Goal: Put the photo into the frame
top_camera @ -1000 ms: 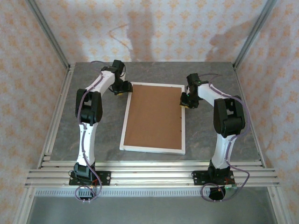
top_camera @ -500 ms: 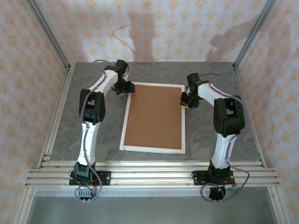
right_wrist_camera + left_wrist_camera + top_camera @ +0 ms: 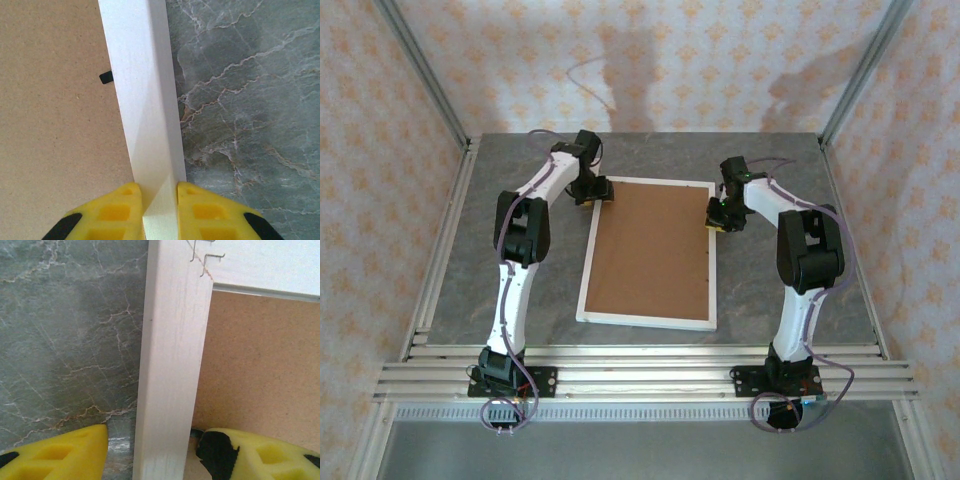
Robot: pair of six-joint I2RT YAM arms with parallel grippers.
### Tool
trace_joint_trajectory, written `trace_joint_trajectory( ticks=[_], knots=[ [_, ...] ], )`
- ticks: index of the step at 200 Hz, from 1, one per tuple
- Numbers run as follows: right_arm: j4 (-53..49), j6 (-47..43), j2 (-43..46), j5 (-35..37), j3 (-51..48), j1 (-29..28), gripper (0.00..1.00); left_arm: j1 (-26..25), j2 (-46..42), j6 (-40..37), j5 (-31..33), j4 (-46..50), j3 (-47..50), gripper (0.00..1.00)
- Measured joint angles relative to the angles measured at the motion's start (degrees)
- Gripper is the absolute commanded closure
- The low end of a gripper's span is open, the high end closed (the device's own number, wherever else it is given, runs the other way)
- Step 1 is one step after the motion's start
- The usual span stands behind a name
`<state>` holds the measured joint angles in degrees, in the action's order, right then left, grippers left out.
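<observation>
The frame (image 3: 592, 250) lies back-up on the table, its thin white border around a brown backing board (image 3: 650, 250). The photo is hidden. My left gripper (image 3: 595, 193) is at the frame's far-left corner. In the left wrist view it (image 3: 152, 440) stands open astride the white rail (image 3: 172, 365), with a gap on the outer side and the inner finger over the board (image 3: 255, 365). My right gripper (image 3: 717, 218) is at the far end of the right rail. The right wrist view shows it (image 3: 159, 192) shut on that rail (image 3: 142, 90), both yellow pads pressed against it.
The grey marble tabletop (image 3: 500, 260) surrounds the frame. A small black tab (image 3: 105, 77) sticks out over the board (image 3: 55, 100) by the right rail. Staples (image 3: 202, 262) mark the mitred corner. Aluminium bars (image 3: 640, 375) run along the near edge.
My left arm has swung right, bringing its gripper from beside the frame onto the far-left corner rail. The right arm and the frame have stayed put.
</observation>
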<state>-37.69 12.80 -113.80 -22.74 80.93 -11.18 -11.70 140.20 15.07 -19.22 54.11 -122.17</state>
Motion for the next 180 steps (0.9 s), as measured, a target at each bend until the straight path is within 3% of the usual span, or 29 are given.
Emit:
trace_joint_trajectory(
  ticks=[63,104,129,180],
  knots=[
    [-0.9,0.0,-0.3,0.2,0.6,0.0,0.85,-1.4,0.2,0.1,0.0,3.5,-2.8,0.3],
    [-1.3,0.0,-0.4,0.7,0.9,0.0,0.85,-2.9,-0.5,0.3,0.3,4.3,-2.5,0.27],
    [-1.4,0.0,-0.4,0.7,0.9,0.0,0.85,-2.0,-5.8,1.6,-1.7,3.2,3.9,0.27],
    [-1.4,0.2,-0.4,0.7,0.9,0.0,0.85,2.4,-25.5,3.5,-6.1,-2.8,24.0,0.27]
  ],
)
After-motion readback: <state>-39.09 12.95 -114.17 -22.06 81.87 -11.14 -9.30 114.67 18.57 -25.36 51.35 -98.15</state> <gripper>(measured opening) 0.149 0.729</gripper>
